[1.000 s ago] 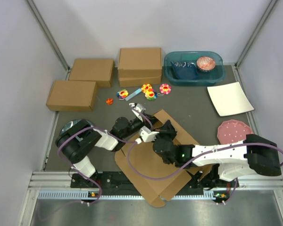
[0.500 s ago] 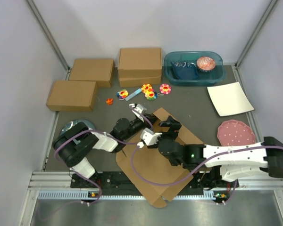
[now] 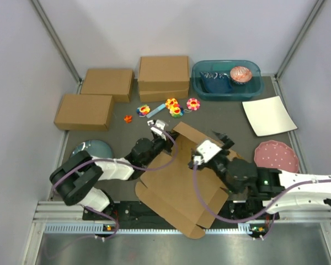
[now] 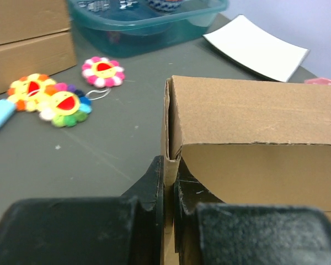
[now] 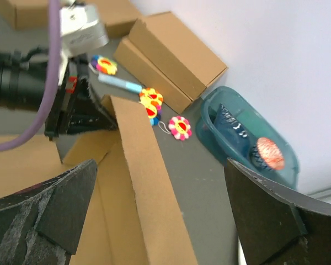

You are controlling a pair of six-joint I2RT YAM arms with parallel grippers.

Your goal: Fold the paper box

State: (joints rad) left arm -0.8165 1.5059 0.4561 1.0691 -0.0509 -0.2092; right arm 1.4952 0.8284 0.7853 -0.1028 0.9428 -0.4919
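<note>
Top external view has the paper box (image 3: 179,182) lying mostly flat on the dark worktop (image 3: 231,121), near the middle of the near edge between the two arms, with its far flap standing up along the far side. Left wrist view shows the left fingers (image 4: 156,179) pinched nearly shut on the left end of that raised flap, a thin cardboard edge clamped between them, and the flap's wall runs off to the right from the grip. Right wrist view shows the right fingers (image 5: 49,204) spread wide with nothing held; the upright flap shows through the gap between them and neither one touches it. From above, the right arm reaches in from the near right, its fingers above the middle of the same flap. Further off, three closed cardboard boxes (image 3: 84,111) sit at the far left, one of them a taller stack, and a teal tub (image 3: 252,88) sits at the far right. Bright flower toys (image 3: 174,107) lie just beyond the flap. A white sheet (image 3: 268,115) and a pink plate (image 3: 274,154) lie at the right, and a grey-blue bowl (image 3: 94,148) is at the left beside the left arm
</note>
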